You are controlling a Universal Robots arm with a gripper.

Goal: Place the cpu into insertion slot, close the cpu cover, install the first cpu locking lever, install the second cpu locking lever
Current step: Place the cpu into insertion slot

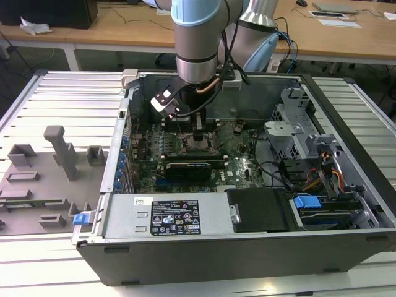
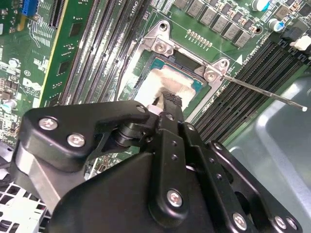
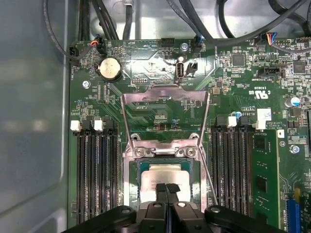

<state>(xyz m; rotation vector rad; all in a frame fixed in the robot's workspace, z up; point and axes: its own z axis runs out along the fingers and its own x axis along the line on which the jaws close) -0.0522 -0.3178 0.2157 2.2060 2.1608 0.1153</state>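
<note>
Two black jaws, pressed together, poise over the square silver-grey cpu (image 3: 158,175) seated in the black-framed insertion slot (image 3: 142,180); the thin metal cpu cover (image 3: 165,96) is swung open.

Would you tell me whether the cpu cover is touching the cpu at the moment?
Apart. In the first wrist view the cpu cover stands swung open, green board showing through its window, while the cpu lies in the insertion slot.

The computer case (image 1: 216,260) lies on the worktop (image 1: 68,99) at mid-frame in the exterior view, with a fixture tray (image 1: 37,185) at the exterior view's left. Inside, the cpu (image 3: 155,177) sits in the insertion slot (image 3: 140,167) between memory slots (image 3: 95,170), the gripper (image 3: 166,186) over it.
</note>
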